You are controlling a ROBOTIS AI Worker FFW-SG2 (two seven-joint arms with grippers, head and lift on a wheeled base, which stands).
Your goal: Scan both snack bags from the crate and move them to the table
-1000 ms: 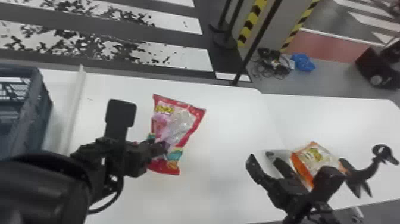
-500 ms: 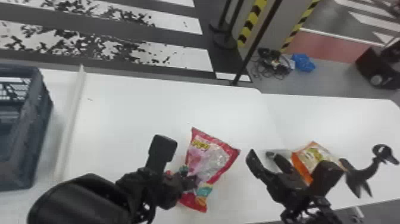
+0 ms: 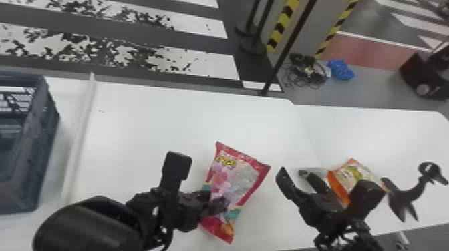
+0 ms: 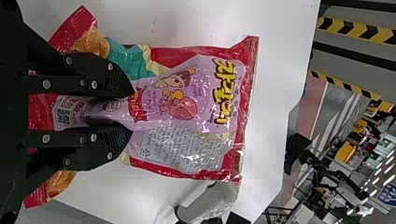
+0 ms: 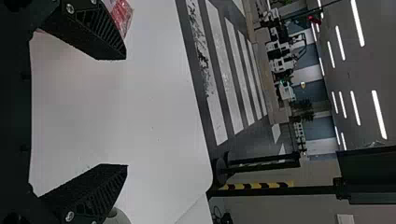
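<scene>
Lettering (image 4: 226, 91) in yellow and a square code (image 4: 63, 116) mark the red-edged pink plastic snack bag (image 3: 239, 177) pinched in my left gripper (image 3: 218, 204), over the white table (image 3: 167, 123), near my spread right gripper (image 3: 295, 177).

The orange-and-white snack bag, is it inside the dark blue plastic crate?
No, the orange-and-white snack bag lies on the white table, away from the dark blue plastic crate.
</scene>
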